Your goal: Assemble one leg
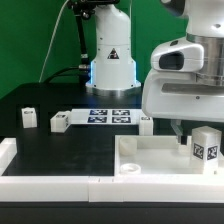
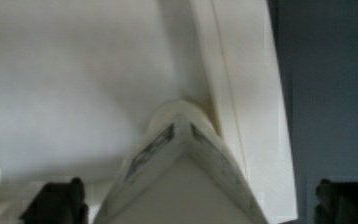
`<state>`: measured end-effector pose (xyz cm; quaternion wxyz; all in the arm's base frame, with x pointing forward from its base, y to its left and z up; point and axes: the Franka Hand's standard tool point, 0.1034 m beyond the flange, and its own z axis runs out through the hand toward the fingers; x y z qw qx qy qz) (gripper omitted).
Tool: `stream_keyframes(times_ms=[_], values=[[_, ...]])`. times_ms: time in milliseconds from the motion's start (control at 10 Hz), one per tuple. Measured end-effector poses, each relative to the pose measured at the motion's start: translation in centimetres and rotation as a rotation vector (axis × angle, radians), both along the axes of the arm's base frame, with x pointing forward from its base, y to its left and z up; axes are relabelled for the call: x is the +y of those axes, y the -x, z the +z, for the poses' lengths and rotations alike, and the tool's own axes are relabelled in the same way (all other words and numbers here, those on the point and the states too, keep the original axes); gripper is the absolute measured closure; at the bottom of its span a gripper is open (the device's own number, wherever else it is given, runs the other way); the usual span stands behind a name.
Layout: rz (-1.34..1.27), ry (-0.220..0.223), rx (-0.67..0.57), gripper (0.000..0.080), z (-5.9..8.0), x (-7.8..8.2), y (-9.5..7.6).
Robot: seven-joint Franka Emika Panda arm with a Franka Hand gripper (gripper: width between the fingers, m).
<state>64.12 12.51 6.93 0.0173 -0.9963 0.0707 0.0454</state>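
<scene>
A white leg (image 1: 205,145) with a black-and-white tag stands upright at the near right corner of the large white tray-shaped piece (image 1: 150,165). My gripper (image 1: 183,122) hangs just above and behind it in the exterior view. In the wrist view the leg (image 2: 194,165) rises between my two dark fingertips (image 2: 60,202), which stand wide apart on either side with a gap showing at the right one. My gripper (image 2: 202,205) is open. Three more legs (image 1: 59,121) lie on the black table.
The marker board (image 1: 110,115) lies in front of the robot base. Loose legs sit at the exterior view's left (image 1: 28,118) and centre right (image 1: 145,122). A white fence (image 1: 40,182) runs along the front edge. The tray's rim (image 2: 247,60) borders dark table.
</scene>
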Motion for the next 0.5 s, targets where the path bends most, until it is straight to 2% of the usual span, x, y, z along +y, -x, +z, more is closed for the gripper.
stream_keyframes(times_ms=[500], values=[[0.517,-0.024,-0.020,0.0150,0.08,-0.47,-0.13]])
